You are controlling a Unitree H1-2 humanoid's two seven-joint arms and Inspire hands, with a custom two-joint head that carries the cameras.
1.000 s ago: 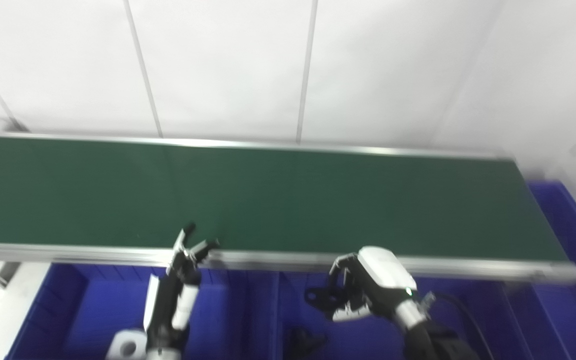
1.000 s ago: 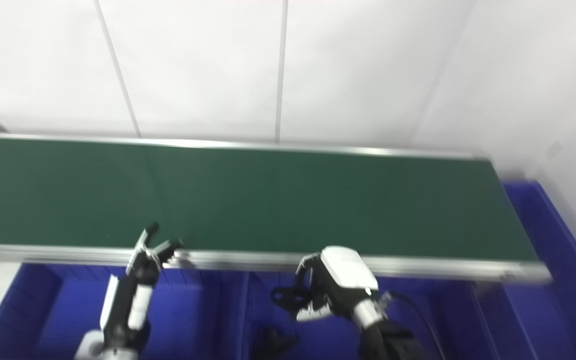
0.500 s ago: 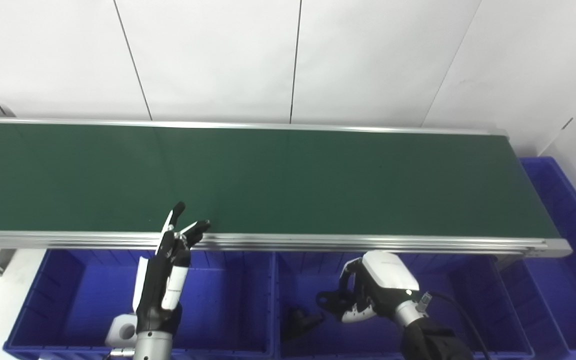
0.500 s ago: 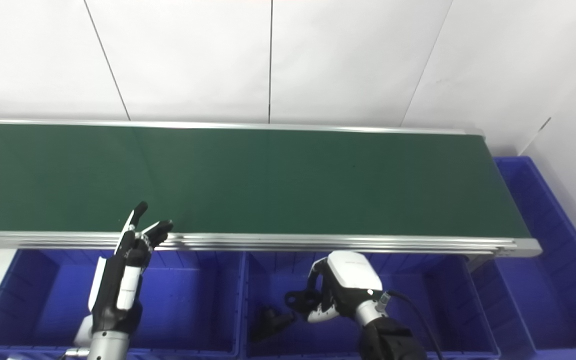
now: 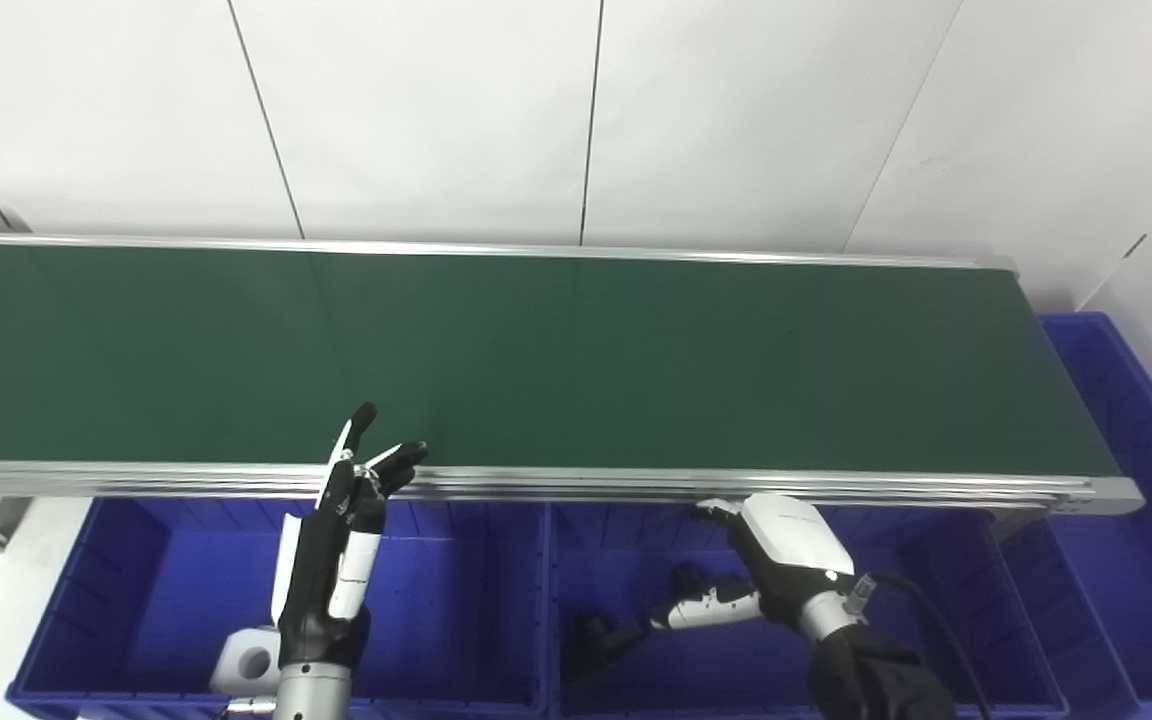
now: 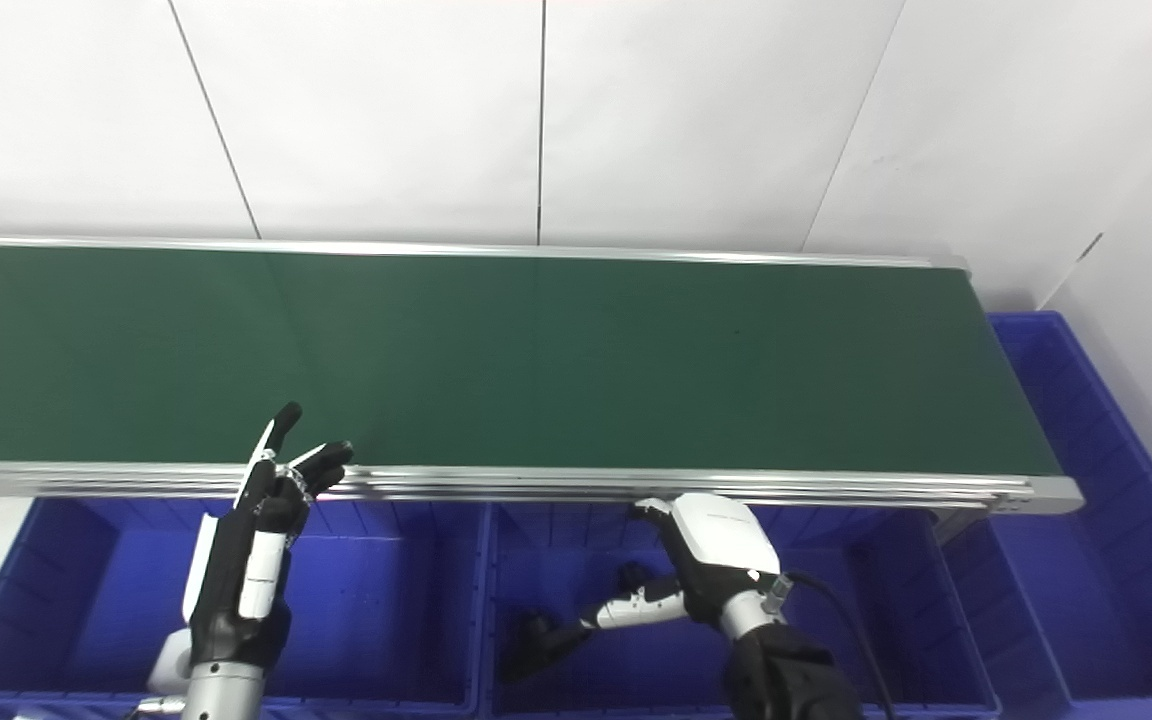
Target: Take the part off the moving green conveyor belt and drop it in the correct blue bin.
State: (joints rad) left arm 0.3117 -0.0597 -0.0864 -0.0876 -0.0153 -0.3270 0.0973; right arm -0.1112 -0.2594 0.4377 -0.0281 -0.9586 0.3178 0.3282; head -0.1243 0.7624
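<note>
The green conveyor belt (image 5: 636, 360) carries no part. My right hand (image 5: 786, 560) hangs inside the middle blue bin (image 5: 921, 600), open, its fingers (image 5: 706, 607) stretched out to the left. A black part (image 5: 596, 640) lies on that bin's floor just past the fingertips. A small dark shape (image 5: 684, 580) sits by the thumb; it is another black part. My left hand (image 5: 336, 560) stands upright and open over the left blue bin (image 5: 166, 570), its fingertips at the belt's near rail (image 5: 536, 485).
A white ring-shaped part (image 5: 244, 668) lies in the left bin beside my left wrist. A third blue bin (image 5: 1146, 420) stands past the belt's right end. A white panelled wall runs behind the belt.
My right hand has gone from curled around a black piece to fingers stretched out, low in the middle bin. The camera tilted one second ago. The left hand has barely moved.
</note>
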